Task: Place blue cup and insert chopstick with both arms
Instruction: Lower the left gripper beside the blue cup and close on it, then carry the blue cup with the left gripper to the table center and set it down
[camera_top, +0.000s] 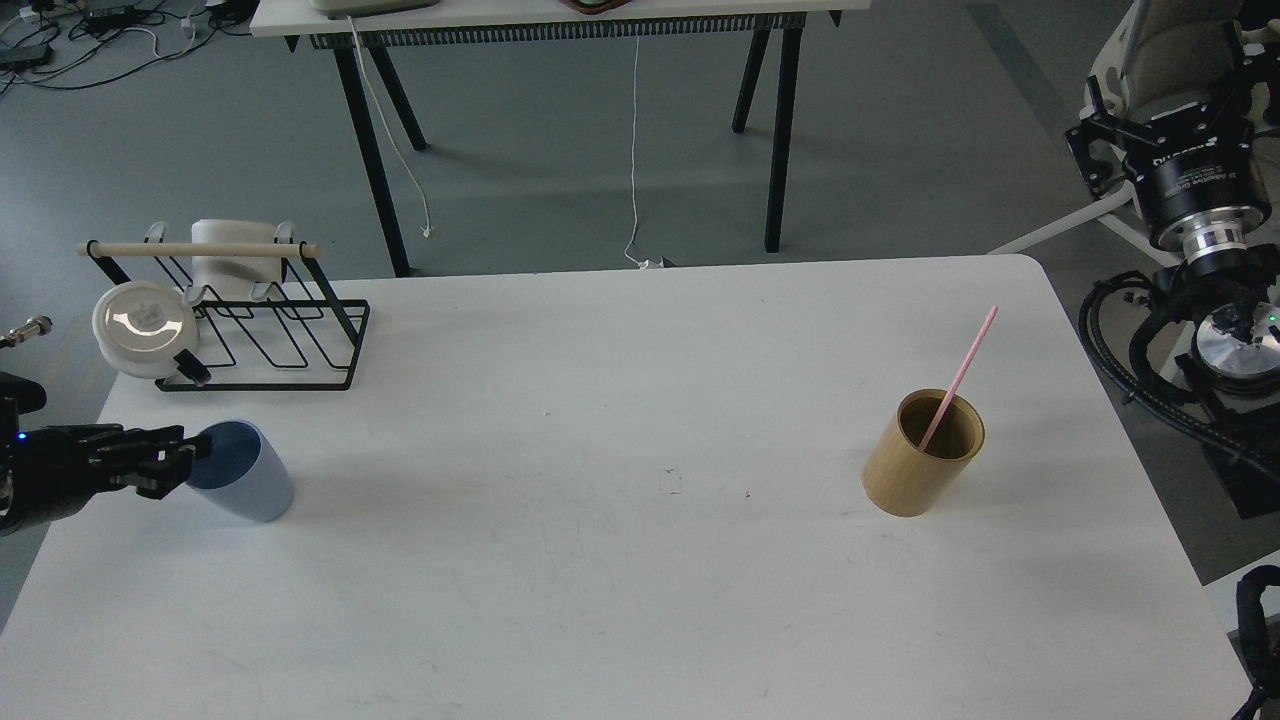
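At the left edge of the frame my left gripper reaches in sideways and meets the rim of the blue cup. The fingers are dark and bunched against the cup's mouth, one seeming to sit at the rim, but I cannot tell whether they are clamped on it or merely touching. The cup stands on the white bench at the lower left, upright, its open mouth facing up.

Above the cup, in the upper left of the frame, a black wire rack sits on the bench with a pale wooden rod across its top, a white mug leaning at its left end and a white piece at its back.

Well apart, at the right of the bench, the tan holder stands upright. The pink chopstick rests in it, leaning up and to the right past the rim.

My right arm is at the far right edge, off the bench. Its gripper is raised at the upper right, and I cannot tell how its fingers stand.
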